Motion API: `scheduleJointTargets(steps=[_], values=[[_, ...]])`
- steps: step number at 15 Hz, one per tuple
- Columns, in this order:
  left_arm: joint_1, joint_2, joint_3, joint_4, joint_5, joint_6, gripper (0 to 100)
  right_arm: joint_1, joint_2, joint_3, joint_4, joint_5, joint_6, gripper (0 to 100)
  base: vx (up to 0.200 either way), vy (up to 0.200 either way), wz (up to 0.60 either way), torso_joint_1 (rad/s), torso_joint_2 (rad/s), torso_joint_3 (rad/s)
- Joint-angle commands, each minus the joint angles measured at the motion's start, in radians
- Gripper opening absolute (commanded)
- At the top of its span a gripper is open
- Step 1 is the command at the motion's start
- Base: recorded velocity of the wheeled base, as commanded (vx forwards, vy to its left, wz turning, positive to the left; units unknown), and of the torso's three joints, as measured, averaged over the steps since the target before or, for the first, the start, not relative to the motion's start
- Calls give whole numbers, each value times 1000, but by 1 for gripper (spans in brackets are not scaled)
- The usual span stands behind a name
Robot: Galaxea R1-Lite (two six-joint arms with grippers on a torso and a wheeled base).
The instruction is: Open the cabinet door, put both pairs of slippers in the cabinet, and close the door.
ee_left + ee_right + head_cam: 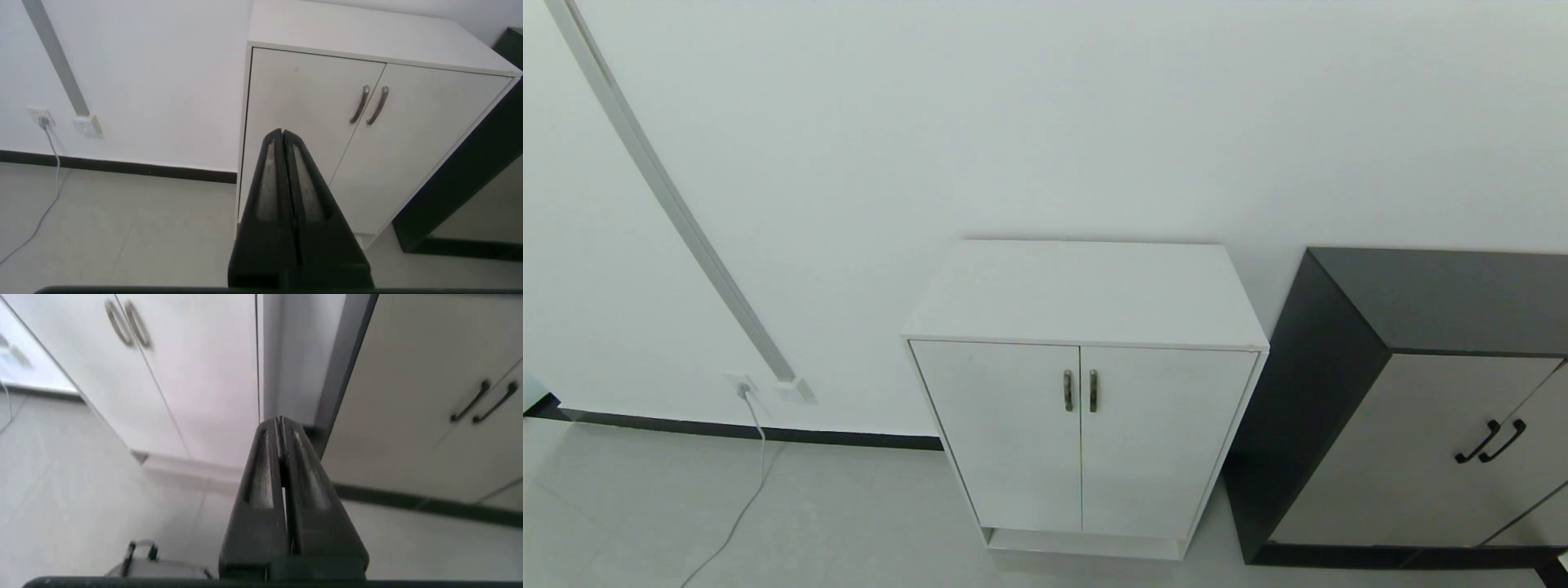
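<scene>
Ducting (670, 196) slants down the wall from 11 o'clock in the head view to a wall socket (740, 384) at 8 o'clock. From that socket a grey cable (756, 465) trails over the floor (866, 514) toward 7 o'clock.

Further right, at 6 o'clock, we see the white cabinet (1086, 294) standing against the wall. Its two doors (1005, 441) are shut, with the upright handles (1067, 390) side by side at the seam. Below the doors runs an open slot at floor level. Just beside it, at 4 o'clock, stands a black cabinet (1307, 408) with pale fronts, also closed. From above, this view gives us the top panels of both cabinets.

The left wrist view brings in the left gripper (282, 135), clenched finger against finger and held above the floor. The white cabinet stands ahead of it at about 1 o'clock, well apart, with its handles beyond the fingertips. The socket and ducting lie off at 10 o'clock.

The right wrist view brings in the right gripper (280, 423), likewise clenched shut on itself. It shows us the narrow gap between the two cabinets, dead ahead at 12 o'clock. The white cabinet's handles sit at 11 o'clock and the black cabinet's dark handles at 2 o'clock. This gripper touches neither cabinet.
</scene>
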Motion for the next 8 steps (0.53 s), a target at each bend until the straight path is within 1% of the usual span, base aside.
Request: scheduleJointTargets(steps=[1,3,5,7,8], values=[[0,0,0,0,1,0,0,5,-137,0,74,25,-5,0,0,0,0,0,0,0],[0,0,0,0,1,0,0,10,-174,0,137,41,-5,0,0,0,0,0,0,0],[0,0,0,0,1,0,0,36,-181,0,143,49,-5,0,0,0,0,0,0,0],[-1,0,0,0,1,1,0,77,-200,-2,199,72,-14,0,0,0,0,0,0,0],[0,0,0,0,1,0,0,82,-201,0,189,74,-15,0,0,0,0,0,0,0]])
